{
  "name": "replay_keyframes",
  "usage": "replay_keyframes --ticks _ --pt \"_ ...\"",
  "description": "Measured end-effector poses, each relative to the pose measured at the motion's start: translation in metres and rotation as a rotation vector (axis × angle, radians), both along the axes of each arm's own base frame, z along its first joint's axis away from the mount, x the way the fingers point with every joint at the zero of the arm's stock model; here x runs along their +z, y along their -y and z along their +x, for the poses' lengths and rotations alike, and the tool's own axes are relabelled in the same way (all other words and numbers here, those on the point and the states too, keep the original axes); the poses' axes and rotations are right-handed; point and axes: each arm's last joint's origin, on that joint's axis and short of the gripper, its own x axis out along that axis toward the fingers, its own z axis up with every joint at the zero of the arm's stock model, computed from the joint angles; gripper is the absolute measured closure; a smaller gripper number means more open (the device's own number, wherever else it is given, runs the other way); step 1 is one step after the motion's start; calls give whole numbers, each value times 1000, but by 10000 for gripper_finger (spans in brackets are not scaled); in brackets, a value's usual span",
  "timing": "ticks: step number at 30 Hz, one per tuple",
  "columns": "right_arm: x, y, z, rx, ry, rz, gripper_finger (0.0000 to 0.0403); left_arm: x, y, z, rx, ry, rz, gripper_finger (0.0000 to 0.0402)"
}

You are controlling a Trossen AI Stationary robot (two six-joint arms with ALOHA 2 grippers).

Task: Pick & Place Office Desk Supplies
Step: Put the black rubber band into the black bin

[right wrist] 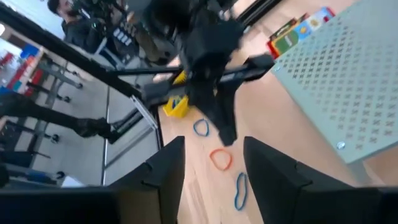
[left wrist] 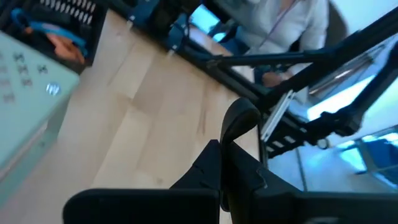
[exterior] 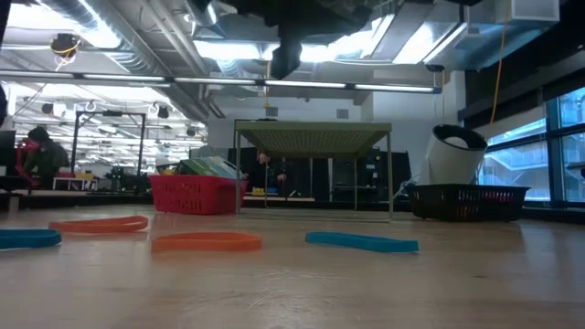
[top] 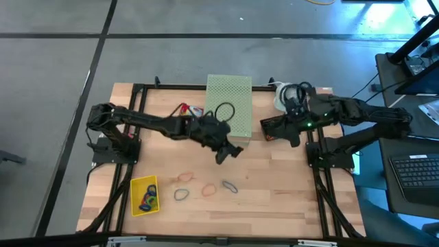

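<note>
Several rubber bands lie flat on the wooden table: orange ones [top: 184,177] [top: 208,189] and blue ones [top: 182,195] [top: 230,186]. A yellow card box [top: 144,195] holding coloured bands sits near the front left. More card boxes [top: 188,110] lie left of the pale green perforated box [top: 230,103]. My left gripper [top: 223,156] hangs shut above the table by that box's near corner, with a small black curved piece [left wrist: 241,118] at its tips. My right gripper [top: 266,129] hovers open to the box's right, with nothing between its fingers [right wrist: 174,155]. My left gripper pinches the lower end [left wrist: 225,138] of the small black curved piece between its two shut fingertips. The piece sticks out past the tips, clear of the table. Whether it is a band or a clip, I cannot tell.
In the low view a red basket [exterior: 196,194] and a black basket [exterior: 466,201] stand beyond the bands. A person [left wrist: 286,25] sits past the table's edge. Black frame rails [top: 137,96] run along the table's sides. Bare wood lies between the bands and the green box.
</note>
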Motion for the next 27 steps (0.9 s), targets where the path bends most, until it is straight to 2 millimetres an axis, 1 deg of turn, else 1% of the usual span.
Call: replay_keyframes --ticks 4,7,11,15,18,22,27 --pt "-7 -8 12 10 -40 -19 257 6 -14 3 -9 71 -21 399" --pt "-13 -13 23 -8 -65 -38 267 10 -22 5 -11 115 -29 399" --pt "-21 -17 39 -6 -84 -50 270 19 -29 7 -9 145 -32 399" --pt "-31 -18 53 -7 -120 -64 256 32 -30 8 -25 190 -5 399" --pt "-32 -20 63 -13 -91 -64 238 39 -30 9 -46 213 0 399" --pt "-30 -20 68 -23 -50 -60 219 38 -30 8 -63 183 -3 399" --pt "-32 -19 70 -29 -61 -62 217 38 -30 8 -65 186 -5 399"
